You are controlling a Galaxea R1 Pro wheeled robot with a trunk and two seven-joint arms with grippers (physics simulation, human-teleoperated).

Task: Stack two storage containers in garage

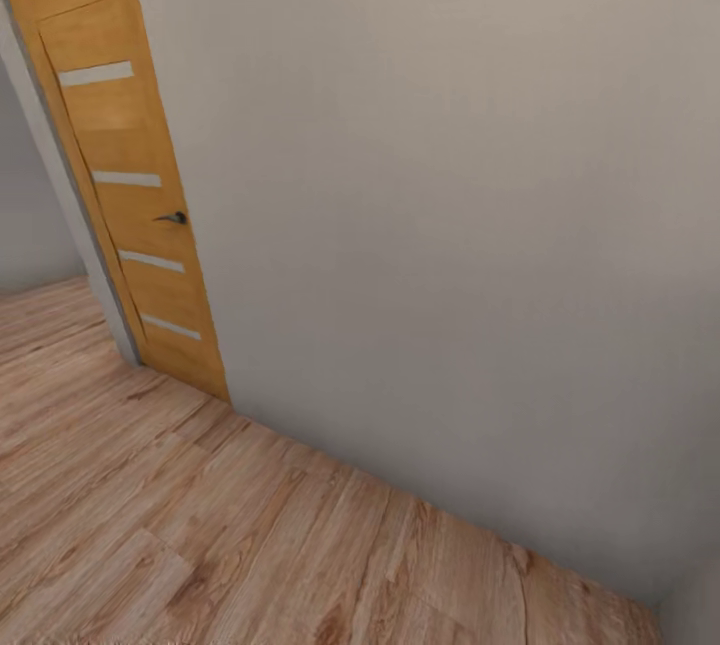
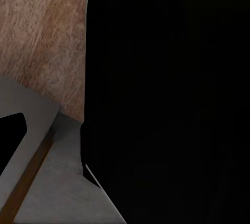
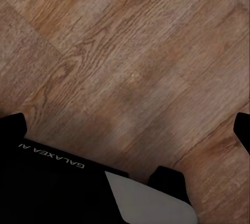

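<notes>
Light wood plank floor (image 1: pixel 150 525) runs up to a plain pale wall (image 1: pixel 450 225) and an orange-brown wooden door (image 1: pixel 130 185); under the right wrist the same wood-grain planks (image 3: pixel 130 52) lie bare

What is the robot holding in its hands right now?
Nothing that can be seen. The right gripper is open over bare wood floor. The left wrist view is too dark to tell.

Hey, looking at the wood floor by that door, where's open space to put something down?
The light wood plank floor lies bare in a broad patch, bordered by the plain pale grey wall along its far edge and the orange wooden door with pale slats at the corner. More bare planks lie beneath the right arm. Nothing looks crowded.
</notes>
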